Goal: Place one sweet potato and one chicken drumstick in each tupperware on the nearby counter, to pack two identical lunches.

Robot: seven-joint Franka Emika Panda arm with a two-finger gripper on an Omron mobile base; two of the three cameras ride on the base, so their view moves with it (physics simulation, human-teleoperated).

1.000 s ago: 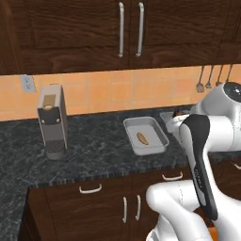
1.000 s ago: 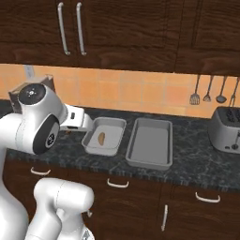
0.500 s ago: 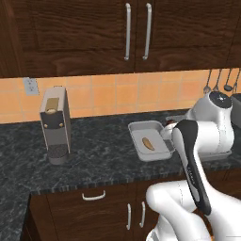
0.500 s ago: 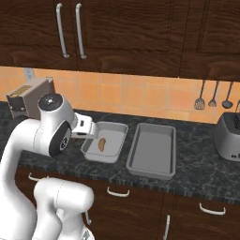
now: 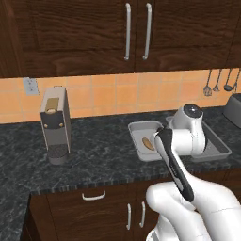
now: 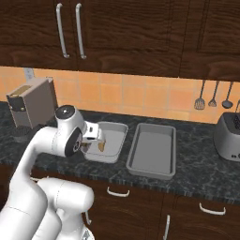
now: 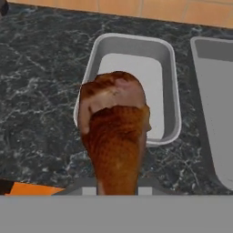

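Note:
My gripper (image 7: 117, 185) is shut on a reddish-brown chicken drumstick (image 7: 114, 136), whose bulbous end points away from the hand. It hangs over the counter (image 7: 41, 91) just in front of the squarish tupperware's near rim (image 7: 132, 40). A tan sweet potato (image 5: 148, 143) lies in that squarish tupperware (image 5: 141, 127). To its right stands the longer tupperware (image 6: 152, 152), with nothing visible inside. In the right base view the gripper (image 6: 90, 142) sits at the left edge of the squarish tupperware (image 6: 112, 127).
A grey coffee machine (image 5: 55, 124) stands on the counter to the left. At the far right sits a toaster (image 6: 229, 136). Utensils (image 6: 213, 93) hang on the orange tiled wall. Dark cabinets with silver handles (image 5: 137, 30) hang above.
The arm has swung down and toward the squarish tupperware, carrying the drumstick. Both base views have shifted slightly with the base.

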